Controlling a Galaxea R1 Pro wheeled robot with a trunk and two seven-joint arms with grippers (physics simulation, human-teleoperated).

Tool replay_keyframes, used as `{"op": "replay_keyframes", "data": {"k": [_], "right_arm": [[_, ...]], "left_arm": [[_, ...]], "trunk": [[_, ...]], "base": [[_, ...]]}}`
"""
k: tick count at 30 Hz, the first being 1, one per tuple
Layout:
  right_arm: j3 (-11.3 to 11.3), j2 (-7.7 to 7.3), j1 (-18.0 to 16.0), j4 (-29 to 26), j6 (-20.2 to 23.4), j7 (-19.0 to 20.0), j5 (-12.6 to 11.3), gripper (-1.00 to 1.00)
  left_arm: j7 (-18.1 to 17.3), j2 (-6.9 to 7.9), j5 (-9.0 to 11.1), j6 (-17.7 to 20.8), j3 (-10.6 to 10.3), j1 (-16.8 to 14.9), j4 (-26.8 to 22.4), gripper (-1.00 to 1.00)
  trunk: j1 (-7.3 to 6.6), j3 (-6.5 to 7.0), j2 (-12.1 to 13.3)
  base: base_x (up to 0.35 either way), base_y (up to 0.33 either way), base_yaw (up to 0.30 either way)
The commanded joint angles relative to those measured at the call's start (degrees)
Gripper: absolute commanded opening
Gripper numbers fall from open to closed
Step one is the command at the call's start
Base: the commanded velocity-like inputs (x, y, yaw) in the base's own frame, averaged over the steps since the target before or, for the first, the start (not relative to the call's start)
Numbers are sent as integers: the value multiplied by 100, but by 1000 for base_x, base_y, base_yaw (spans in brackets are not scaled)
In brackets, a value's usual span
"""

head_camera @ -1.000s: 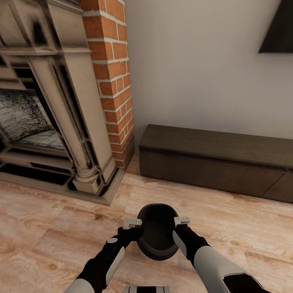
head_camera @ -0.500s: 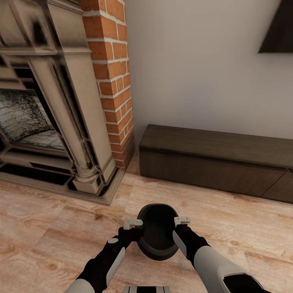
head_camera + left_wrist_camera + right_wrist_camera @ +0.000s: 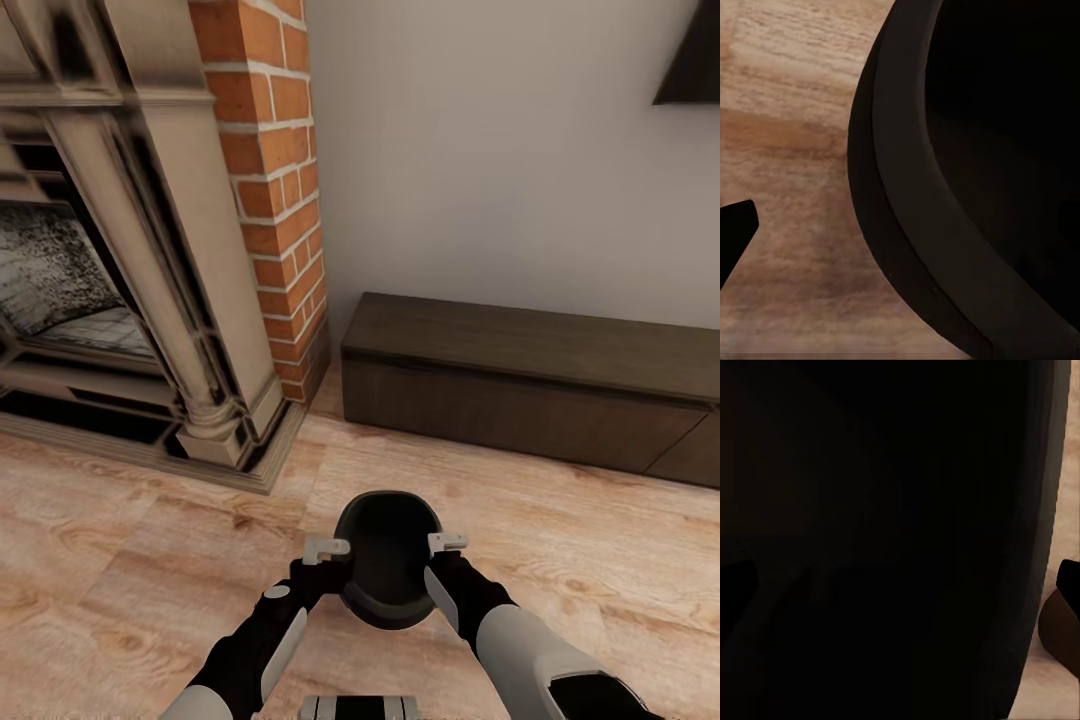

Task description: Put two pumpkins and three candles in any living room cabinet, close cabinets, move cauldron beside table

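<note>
The cauldron (image 3: 386, 560) stands between the two grippers, on the wooden floor (image 3: 120, 590), its wide mouth facing up toward the head camera and showing a dark hollow inside. The left gripper (image 3: 327, 560) sits against the cauldron's left rim and the right gripper (image 3: 446, 558) against its right rim, but the pot is not held. Each gripper is open at the rim.

In the left wrist view the cauldron (image 3: 945, 187) curves right in front of the camera: its thick rim band runs past, the dark inside lies on one side and the pale floor planks (image 3: 787, 150) on the other. One dark finger (image 3: 735, 229) of the left gripper pokes in at the edge, apart from the rim. In the right wrist view the cauldron (image 3: 885, 540) is so close that it reads as near-black, with a thin strip of floor (image 3: 1066, 472) beside it and a dark finger (image 3: 1069, 577) at the edge.

Ahead of the grippers, well apart from them, the long dark-brown cabinet (image 3: 530, 395) stands against the pale wall (image 3: 500, 160), its fronts shut. Ahead and to the left of the left gripper rise the red brick column (image 3: 270, 190) and the ornate beige fireplace (image 3: 110, 290).
</note>
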Motion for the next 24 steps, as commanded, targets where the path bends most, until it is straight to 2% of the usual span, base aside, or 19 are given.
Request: {"op": "replay_keyframes", "data": {"k": [1, 7, 24], "right_arm": [[18, 0, -3, -10, 40, -19, 4, 100], [19, 0, -4, -10, 40, -19, 4, 100], [12, 0, -4, -10, 40, -11, 4, 100]], "left_arm": [[16, 0, 57, 30, -7, -1, -7, 100], [17, 0, 62, 31, -6, -1, 4, 100], [11, 0, 109, 30, 2, -1, 6, 100]], "trunk": [[1, -27, -4], [17, -160, -12], [17, -160, -12]], "base": [[0, 0, 0], [0, 0, 0], [0, 0, 0]]}}
